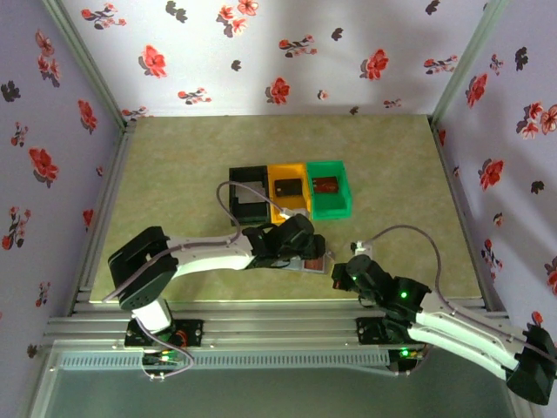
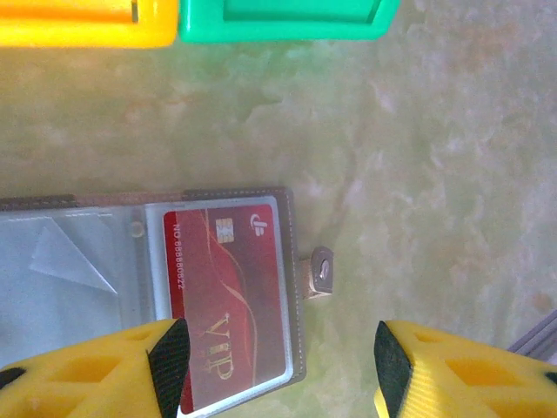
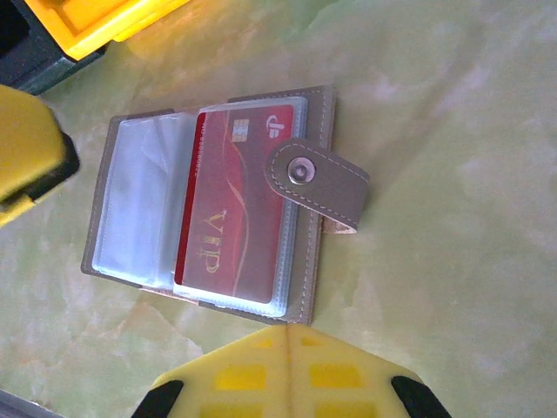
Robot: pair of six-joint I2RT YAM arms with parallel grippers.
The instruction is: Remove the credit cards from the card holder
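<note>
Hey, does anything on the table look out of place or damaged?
Nothing spilled or broken. The card holder lies open, and one empty clear sleeve has a corner folded over. A red card sits in its pocket.

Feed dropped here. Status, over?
Left gripper open, above card holder edge. Right gripper shut, nearby. Red card in its sleeve. Snap strap close beside card.

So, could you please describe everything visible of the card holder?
The card holder is a grey-brown, stitched, leather-look wallet lying open on the table. One clear sleeve holds a red VIP card; the other looks empty. A snap strap sits at the card's side. The open left end effector hangs above that edge.
</note>
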